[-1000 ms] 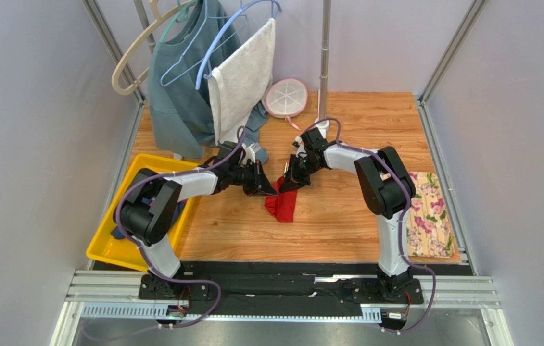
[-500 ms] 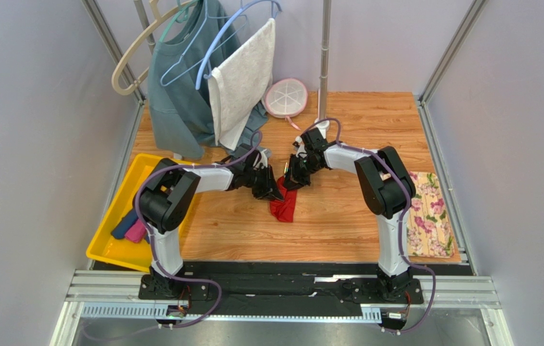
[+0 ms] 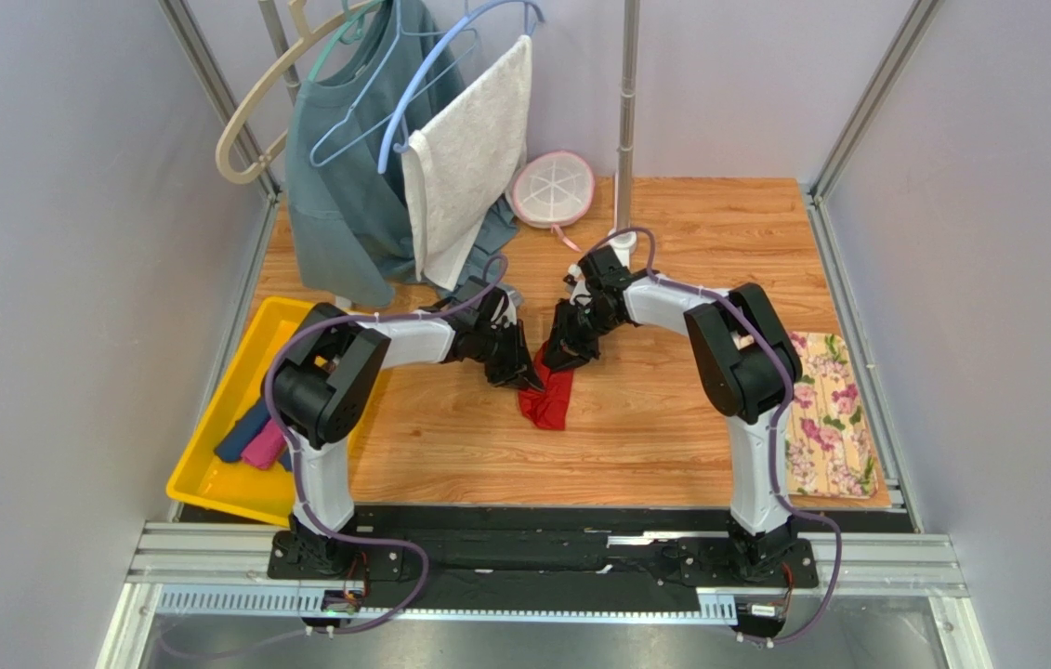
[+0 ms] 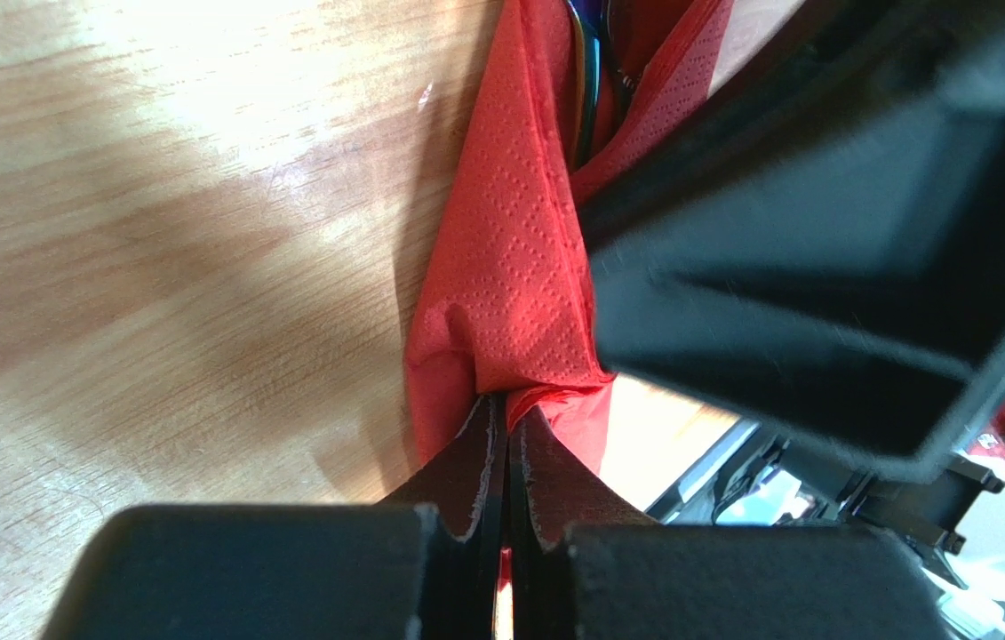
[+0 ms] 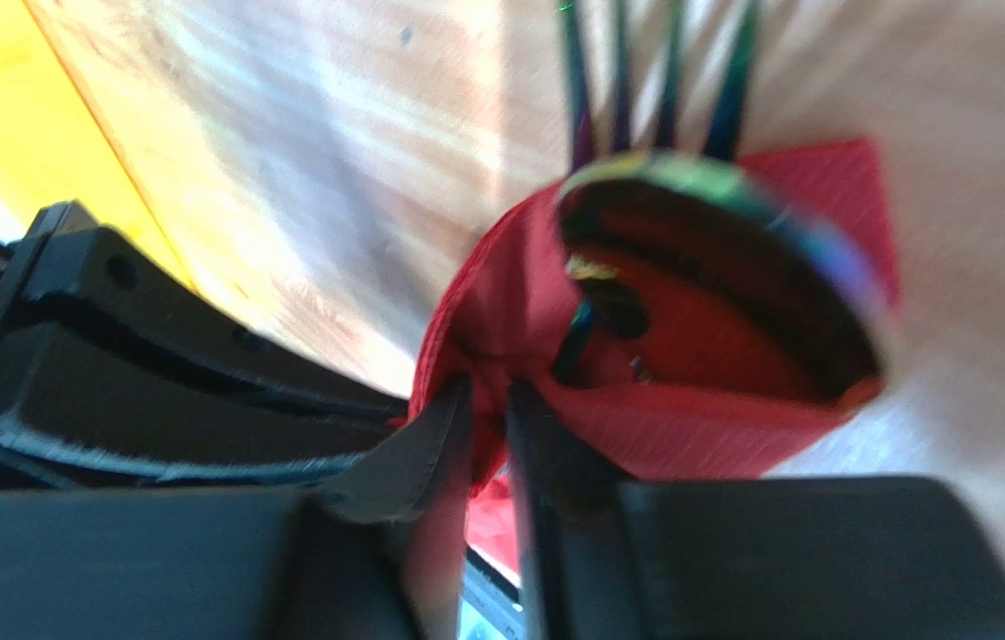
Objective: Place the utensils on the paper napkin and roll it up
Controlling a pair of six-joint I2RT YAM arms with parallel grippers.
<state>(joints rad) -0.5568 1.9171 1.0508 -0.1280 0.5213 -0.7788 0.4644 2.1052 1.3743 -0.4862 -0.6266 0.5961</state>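
At the far left of the table [image 3: 712, 230], a yellow tray [image 3: 203, 481] holds navy and pink fabric rolls [image 3: 249, 439]. Moving right, my left gripper [image 4: 508, 424] is clamped tight on a bunched corner of the red paper napkin [image 4: 521, 267], with only paper between its fingers. That napkin sits crumpled at mid-table, between my two grippers, folded loosely around the utensils [image 5: 721, 300]: a rounded spoon head and four fork tines [image 5: 661, 80] poke out of it. My right gripper [image 5: 484, 400] is opening to let go of the napkin's edge just beside the spoon, its fingers nearly together. At the far right, a floral cloth [image 3: 831, 418] lies flat near the table's edge.
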